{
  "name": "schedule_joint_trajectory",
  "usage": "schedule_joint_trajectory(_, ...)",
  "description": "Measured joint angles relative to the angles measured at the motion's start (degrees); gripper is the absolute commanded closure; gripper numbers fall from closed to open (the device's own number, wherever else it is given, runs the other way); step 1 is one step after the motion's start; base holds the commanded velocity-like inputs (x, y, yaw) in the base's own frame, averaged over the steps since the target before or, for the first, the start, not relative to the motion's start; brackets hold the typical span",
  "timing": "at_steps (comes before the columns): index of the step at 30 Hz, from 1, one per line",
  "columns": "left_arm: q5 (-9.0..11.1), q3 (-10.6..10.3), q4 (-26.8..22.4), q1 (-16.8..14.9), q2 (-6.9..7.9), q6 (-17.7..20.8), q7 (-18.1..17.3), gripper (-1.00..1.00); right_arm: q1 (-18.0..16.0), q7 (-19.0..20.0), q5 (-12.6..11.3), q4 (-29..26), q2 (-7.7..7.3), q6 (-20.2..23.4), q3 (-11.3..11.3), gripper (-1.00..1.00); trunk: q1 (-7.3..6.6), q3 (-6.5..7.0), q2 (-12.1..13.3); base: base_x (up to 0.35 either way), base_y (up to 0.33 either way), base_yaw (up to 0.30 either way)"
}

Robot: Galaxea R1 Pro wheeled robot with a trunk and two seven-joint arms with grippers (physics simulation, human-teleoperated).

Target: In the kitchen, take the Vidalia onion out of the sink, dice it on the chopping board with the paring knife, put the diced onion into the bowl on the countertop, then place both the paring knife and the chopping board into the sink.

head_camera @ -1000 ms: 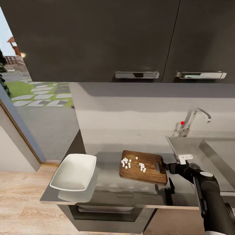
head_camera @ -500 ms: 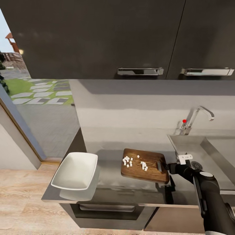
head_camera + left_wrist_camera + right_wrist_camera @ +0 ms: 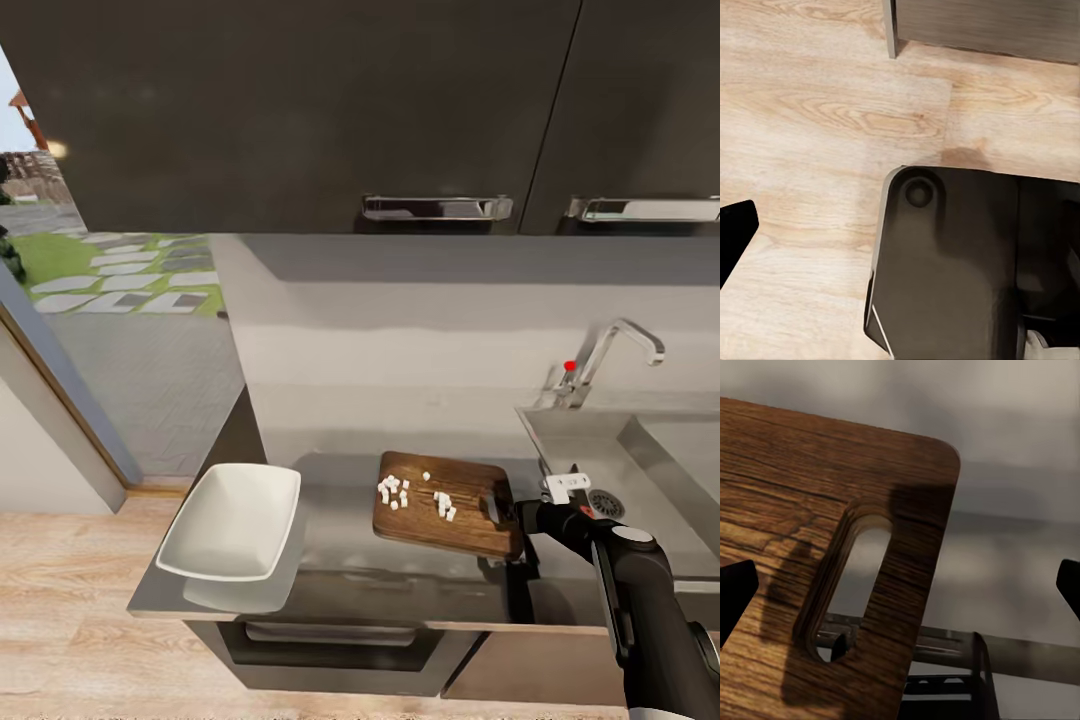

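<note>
Risk: dice sliding off. The dark brown wooden chopping board [image 3: 445, 503] with rounded corners still rests on the long grey stone-like countertop [image 3: 340, 585], and the small white onion dice [image 3: 393, 492] lie loose on top. My judgement: a tilt on the way would spill them onto the worktop or the pale wooden plank floor [image 3: 817, 112], short of the bowl.

Risk: losing the board. The open gripper sits at one end only, so the far end may sag or twist out. In the right wrist view the oval handle slot [image 3: 847, 585] lies between the dark fingertips [image 3: 735, 592], near the board's corner.

Right arm: the black forearm rises from the near right, elbow bent, and reaches leftward, level with the worktop. The right gripper [image 3: 503, 510] meets the board's right end and, as the right wrist view shows, its jaws stand wide open at that edge.

Left arm: hanging low; its camera looks down at the floor and the robot's dark base [image 3: 967, 262]. One dark fingertip [image 3: 733, 225] shows; whether the jaws stand wide or narrow I cannot tell.

Bowl: the white shallow squarish bowl [image 3: 232, 522] sits near the worktop's left end, well apart from the board, with no dice in it.

Sink: the grey matte rectangular sink [image 3: 610, 450] lies beyond the gripper, its chrome tap [image 3: 610, 355] with the red dot behind.
</note>
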Motion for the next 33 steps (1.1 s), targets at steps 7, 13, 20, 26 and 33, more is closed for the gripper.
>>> schedule_joint_trajectory(7, 0.0, 0.0, 0.0, 0.0, 0.00, 0.0, 0.0, -1.00, 0.0, 0.0, 0.0, 0.0, 0.00, 0.0, 0.0, -1.00, -0.01, -0.61, 0.0, 0.108, 0.000, 0.000)
schedule_joint_trajectory(13, 0.0, 0.0, 0.0, 0.0, 0.00, 0.0, 0.0, -1.00, 0.0, 0.0, 0.0, 0.0, -0.01, 0.0, 0.0, -1.00, 0.00, -1.13, 0.0, 0.024, 0.000, 0.000)
schedule_joint_trajectory(20, 0.0, 0.0, 0.0, 0.0, 0.00, 0.0, 0.0, -1.00, 0.0, 0.0, 0.0, 0.0, -0.02, 0.0, 0.0, -1.00, 0.00, -1.73, 0.0, 0.001, 0.000, 0.000)
schedule_joint_trajectory(26, 0.0, 0.0, 0.0, 0.0, 0.00, 0.0, 0.0, -1.00, 0.0, 0.0, 0.0, 0.0, -0.01, 0.0, 0.0, -1.00, 0.00, -2.25, 0.0, 0.014, -0.015, 0.000)
schedule_joint_trajectory(33, 0.0, 0.0, 0.0, 0.0, 0.00, 0.0, 0.0, -1.00, 0.0, 0.0, 0.0, 0.0, 0.01, 0.0, 0.0, -1.00, 0.00, -2.86, 0.0, 0.042, -0.040, 0.000)
